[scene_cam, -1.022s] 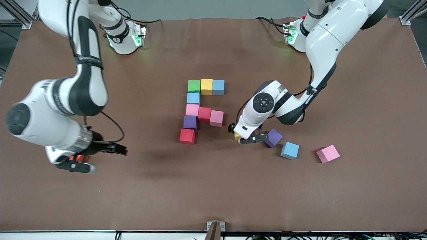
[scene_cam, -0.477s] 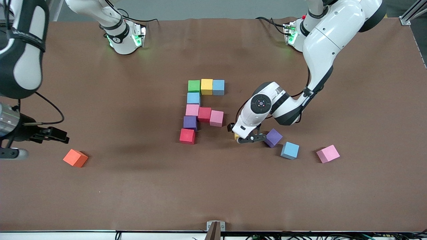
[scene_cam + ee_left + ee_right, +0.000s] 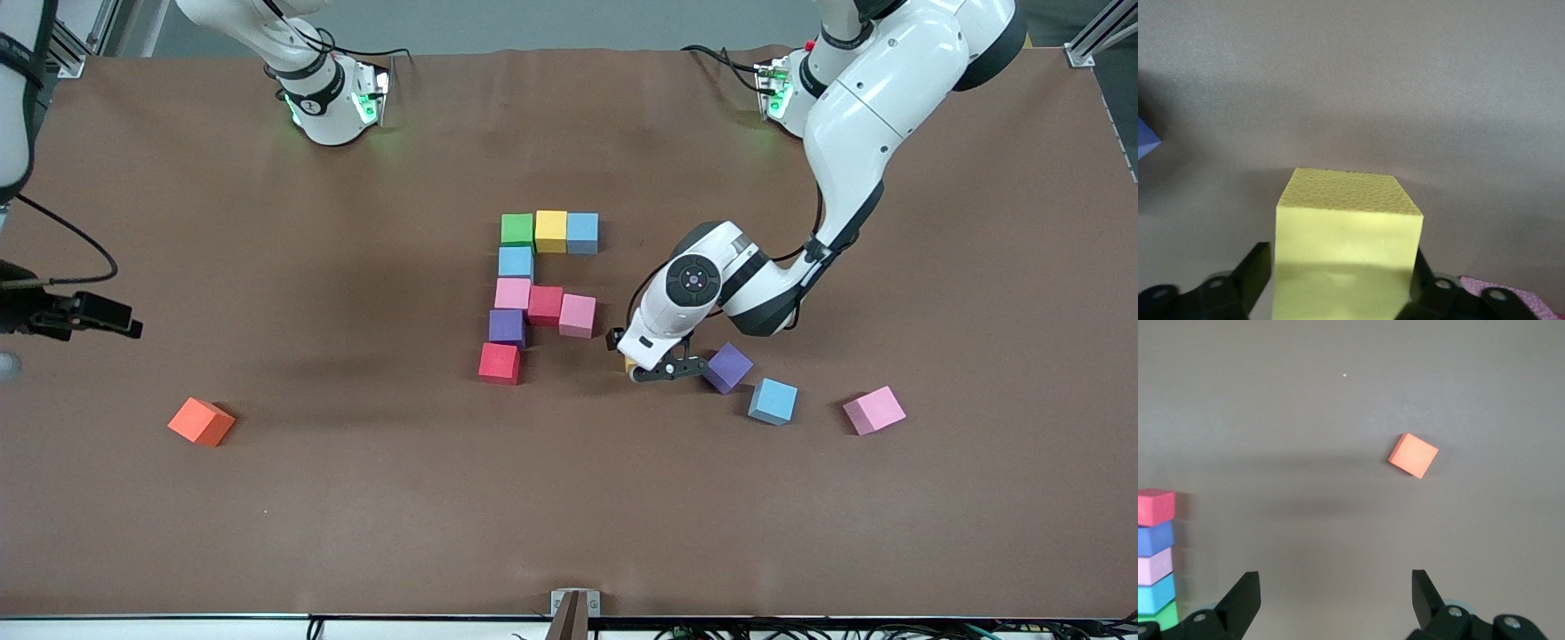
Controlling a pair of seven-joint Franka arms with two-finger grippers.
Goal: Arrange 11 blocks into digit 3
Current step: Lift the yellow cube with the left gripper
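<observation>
Nine blocks lie joined mid-table: green (image 3: 516,228), yellow (image 3: 550,230) and light blue (image 3: 582,232) in a row, then light blue (image 3: 515,261), pink (image 3: 512,292), red (image 3: 544,305), pink (image 3: 577,315), purple (image 3: 506,326) and red (image 3: 499,363). My left gripper (image 3: 653,364) is down at the table beside them, open around a yellow block (image 3: 1346,240). One finger touches the block and a thin gap shows at the other. My right gripper (image 3: 1335,577) hangs open and empty, high over the right arm's end of the table.
Loose purple (image 3: 729,366), light blue (image 3: 773,401) and pink (image 3: 874,410) blocks lie toward the left arm's end, the purple one close to my left gripper. An orange cube (image 3: 202,421) lies alone toward the right arm's end.
My right gripper rose and drew away toward its end of the table. The left gripper's fingers came in around the yellow block.
</observation>
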